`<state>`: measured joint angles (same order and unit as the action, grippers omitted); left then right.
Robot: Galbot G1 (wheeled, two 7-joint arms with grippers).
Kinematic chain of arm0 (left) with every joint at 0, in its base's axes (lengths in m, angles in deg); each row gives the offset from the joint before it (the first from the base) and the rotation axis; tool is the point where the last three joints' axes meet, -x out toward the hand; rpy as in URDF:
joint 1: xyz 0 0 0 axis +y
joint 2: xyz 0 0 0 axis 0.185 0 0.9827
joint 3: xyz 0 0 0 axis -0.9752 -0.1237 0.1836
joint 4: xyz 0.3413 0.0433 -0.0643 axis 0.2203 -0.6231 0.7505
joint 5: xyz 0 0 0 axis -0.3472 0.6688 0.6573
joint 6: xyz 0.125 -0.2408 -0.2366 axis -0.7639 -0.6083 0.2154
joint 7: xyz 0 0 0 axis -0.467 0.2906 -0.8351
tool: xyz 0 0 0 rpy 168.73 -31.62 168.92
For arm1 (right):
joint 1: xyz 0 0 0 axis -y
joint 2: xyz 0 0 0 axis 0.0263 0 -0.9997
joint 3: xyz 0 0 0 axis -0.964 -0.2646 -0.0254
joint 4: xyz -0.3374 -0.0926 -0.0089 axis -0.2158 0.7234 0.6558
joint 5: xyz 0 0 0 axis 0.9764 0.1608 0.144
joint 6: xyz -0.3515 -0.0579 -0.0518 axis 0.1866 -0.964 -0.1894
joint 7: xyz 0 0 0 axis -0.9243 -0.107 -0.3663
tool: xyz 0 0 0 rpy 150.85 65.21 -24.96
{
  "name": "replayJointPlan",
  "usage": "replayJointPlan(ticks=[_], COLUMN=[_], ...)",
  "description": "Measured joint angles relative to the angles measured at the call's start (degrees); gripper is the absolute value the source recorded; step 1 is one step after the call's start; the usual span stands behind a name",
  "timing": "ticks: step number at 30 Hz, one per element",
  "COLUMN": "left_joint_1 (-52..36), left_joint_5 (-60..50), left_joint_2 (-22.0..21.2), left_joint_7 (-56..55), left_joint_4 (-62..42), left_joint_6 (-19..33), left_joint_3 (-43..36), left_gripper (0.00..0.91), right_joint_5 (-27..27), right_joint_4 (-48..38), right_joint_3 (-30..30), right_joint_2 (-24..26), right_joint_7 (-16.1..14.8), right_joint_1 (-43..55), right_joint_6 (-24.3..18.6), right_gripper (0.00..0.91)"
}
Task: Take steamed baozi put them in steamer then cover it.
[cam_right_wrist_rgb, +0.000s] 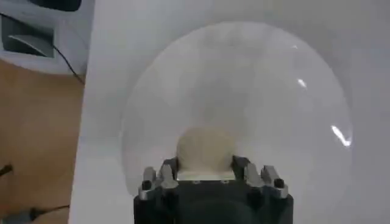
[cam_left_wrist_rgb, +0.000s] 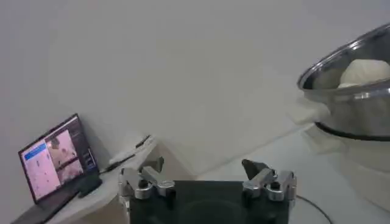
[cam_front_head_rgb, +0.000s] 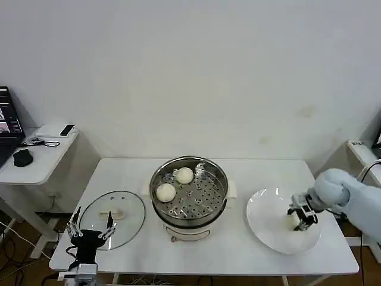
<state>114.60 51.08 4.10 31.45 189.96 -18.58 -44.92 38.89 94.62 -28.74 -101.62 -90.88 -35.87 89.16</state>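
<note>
Right pincer (cam_front_head_rgb: 300,219) is clamped around a round cream-white baozi (cam_right_wrist_rgb: 206,148) on the flat white plate (cam_front_head_rgb: 268,223), so the shiny steel steamer pot (cam_front_head_rgb: 189,192) is off to its left, while the left pincer (cam_front_head_rgb: 90,231) sits open and idle by the glass lid (cam_front_head_rgb: 113,215).

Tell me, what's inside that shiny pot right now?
Two baozi sit on the perforated tray inside the steamer, toward its far-left side. Whatever lies beneath the tray is hidden.

Probably lab: laptop (cam_left_wrist_rgb: 56,158), bare walls
</note>
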Motion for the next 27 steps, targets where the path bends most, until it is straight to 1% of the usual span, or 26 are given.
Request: replayJointPlan(ticks=[5, 11, 19, 27], left_joint_1=[0.0, 0.2, 0.2, 0.3], left_joint_5=[0.0, 0.1, 0.1, -0.1], left_joint_2=[0.0, 0.1, -0.3, -0.7], left_joint_7=[0.0, 0.0, 0.0, 0.0], left_joint_4=[0.3, 0.7, 0.9, 0.8], left_joint_6=[0.0, 0.0, 0.0, 0.0], left_joint_3=[0.2, 0.7, 1.1, 1.3], left_gripper=[0.907, 0.907, 0.907, 0.907], right_joint_5=[-2.5, -6.0, -10.4, -14.5], right_joint_4=[-0.5, -1.2, -1.2, -2.0], right_joint_3=[-1.8, -5.5, -12.2, -17.9], right_joint_2=[-1.7, -5.7, -13.7, -24.1], right_joint_7=[-0.3, -0.2, 1.2, 4.4], right_joint_1=[6.5, 15.1, 25.1, 29.5], right_joint_6=[0.5, 1.4, 2.0, 0.5], right_gripper=[0.605, 0.605, 0.605, 0.605])
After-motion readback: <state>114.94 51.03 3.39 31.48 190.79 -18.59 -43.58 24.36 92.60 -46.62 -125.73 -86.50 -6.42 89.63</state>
